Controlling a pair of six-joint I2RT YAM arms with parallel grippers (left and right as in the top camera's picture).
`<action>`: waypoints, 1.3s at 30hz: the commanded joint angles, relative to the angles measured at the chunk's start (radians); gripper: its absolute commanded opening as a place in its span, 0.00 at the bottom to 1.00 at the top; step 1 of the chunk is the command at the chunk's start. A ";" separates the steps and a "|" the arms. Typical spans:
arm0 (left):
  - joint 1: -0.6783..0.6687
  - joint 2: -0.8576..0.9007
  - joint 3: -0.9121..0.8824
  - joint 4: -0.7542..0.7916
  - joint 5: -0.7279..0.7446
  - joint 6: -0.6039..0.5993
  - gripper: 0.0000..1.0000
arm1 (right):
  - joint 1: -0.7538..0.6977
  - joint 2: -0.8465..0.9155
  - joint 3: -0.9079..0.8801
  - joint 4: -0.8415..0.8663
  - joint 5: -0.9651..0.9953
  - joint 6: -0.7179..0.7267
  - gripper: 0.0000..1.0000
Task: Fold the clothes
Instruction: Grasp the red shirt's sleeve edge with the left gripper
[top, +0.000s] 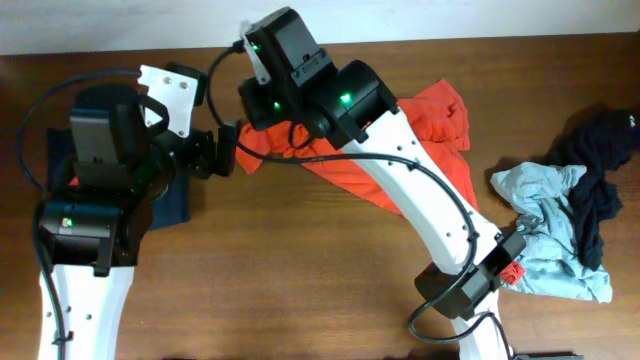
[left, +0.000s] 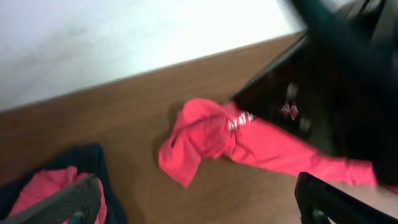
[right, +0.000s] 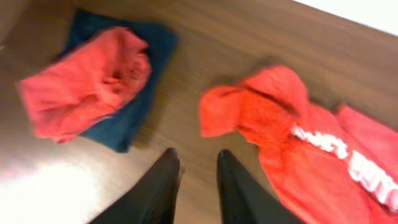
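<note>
Fold the clothes, part done: at the left end of the counter (top: 300, 260) a navy garment (top: 172, 200) lies flat with a plain red-orange garment (right: 87, 87) stacked on it. These 2 pieces look put away, though the top one appears loosely bunched rather than crisp. The printed red-orange T-shirt (top: 440, 115) sprawls crumpled at the back centre of the counter, and by the look of it is the piece in hand. At the far right a grey-blue garment (top: 555, 235) and a black garment (top: 600, 150) lie tangled in a heap, right beside the right arm; at least 3 pieces seem left to fold.

The left end effector (left: 199, 202) hangs with its fingers spread wide and nothing between them, beside the navy stack. The right end effector (right: 198, 180) shows 2 dark fingers a little apart, bare counter between them, holding nothing, near the T-shirt's sleeve end.

Only the overhead view takes in the heap at the right. There the arms cover most of the stack and part of the T-shirt. The wrist views supply the red piece atop the navy and the white lettering on the T-shirt, though too blurred to read.
</note>
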 joint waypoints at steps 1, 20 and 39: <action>0.002 0.042 0.016 -0.024 0.017 0.016 0.99 | -0.088 -0.040 0.013 -0.028 0.107 0.023 0.38; -0.169 0.674 0.016 0.329 0.032 0.109 0.81 | -0.560 -0.043 0.013 -0.328 -0.130 0.116 0.60; -0.235 0.816 0.084 0.409 -0.208 0.112 0.57 | -0.575 -0.043 0.013 -0.356 -0.089 0.071 0.61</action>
